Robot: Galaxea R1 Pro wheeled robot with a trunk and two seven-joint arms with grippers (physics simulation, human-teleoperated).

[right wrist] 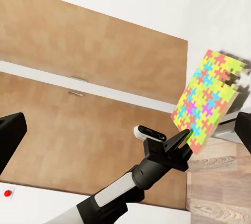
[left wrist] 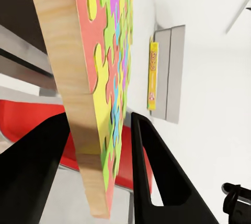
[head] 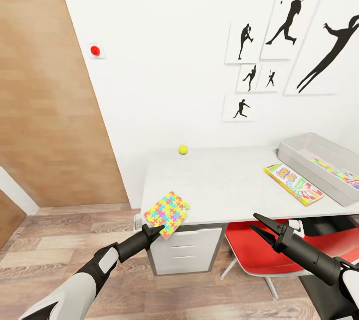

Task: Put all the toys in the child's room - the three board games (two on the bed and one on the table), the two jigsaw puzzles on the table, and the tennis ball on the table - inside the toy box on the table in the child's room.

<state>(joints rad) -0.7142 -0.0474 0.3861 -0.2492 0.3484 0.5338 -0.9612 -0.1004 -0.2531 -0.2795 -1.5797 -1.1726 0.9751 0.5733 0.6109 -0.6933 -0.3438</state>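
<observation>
The worktop (head: 224,185) is a long white surface against the white wall, with a drawer unit (head: 185,251) and a red chair (head: 259,255) beneath it. At its far right end sits the toy box (head: 304,156), a shallow grey tray; a multicoloured flat item, apparently the other puzzle, already lies inside it. Just in front of the tray lies a flat green, yellow and red board game (head: 293,184), resting on the surface and apart from the tray wall. The tennis ball (head: 183,149) sits near the back edge, well apart from everything else.

The step in hand appears to be collection of the second jigsaw puzzle (head: 167,213). It stands at the front left corner of the worktop, tilted, with the left pincer (head: 158,230) closed on its lower edge. The left wrist view confirms the hold: one finger on each face of the puzzle (left wrist: 104,77).

The right pincer (head: 260,226) hovers in front of the chair, its jaws wide open and holding nothing.

The next move, in my judgement, calls for carrying the puzzle rightward across the worktop, over the board game, and releasing it level above the tray.

The puzzle is a thin square board, plain wood at the edge, its face covered in yellow, pink, blue and green interlocking pieces.
</observation>
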